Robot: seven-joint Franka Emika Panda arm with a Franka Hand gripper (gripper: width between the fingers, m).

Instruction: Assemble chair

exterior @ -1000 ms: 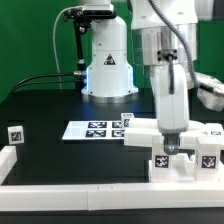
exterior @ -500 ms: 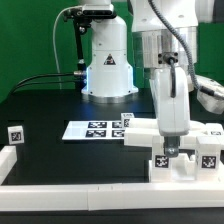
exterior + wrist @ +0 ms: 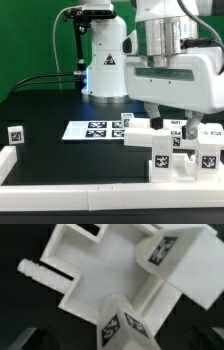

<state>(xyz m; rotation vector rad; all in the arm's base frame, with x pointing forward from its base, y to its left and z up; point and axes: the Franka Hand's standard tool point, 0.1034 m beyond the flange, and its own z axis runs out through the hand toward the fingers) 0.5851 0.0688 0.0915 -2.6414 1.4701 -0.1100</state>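
The chair stands partly joined at the exterior view's right: a white seat panel (image 3: 145,135) with upright tagged blocks (image 3: 180,155). In the wrist view the seat panel (image 3: 105,272) fills the picture, with a round peg (image 3: 45,272) sticking out of one side, a tagged leg (image 3: 125,325) and a second tagged piece (image 3: 165,249). My gripper (image 3: 172,120) hangs just above the chair parts, its hand broadside to the exterior camera. It is open and holds nothing. In the wrist view the gripper (image 3: 122,343) straddles the tagged leg without touching it.
The marker board (image 3: 95,128) lies flat left of the chair parts. A small tagged white part (image 3: 15,133) stands alone at the exterior view's far left. White border rails (image 3: 80,190) run along the front and left. The robot base (image 3: 105,65) stands behind.
The hand has lifted off the chair parts and turned about its wrist, from edge-on to broadside. The jaws stayed open. The chair parts have not moved.
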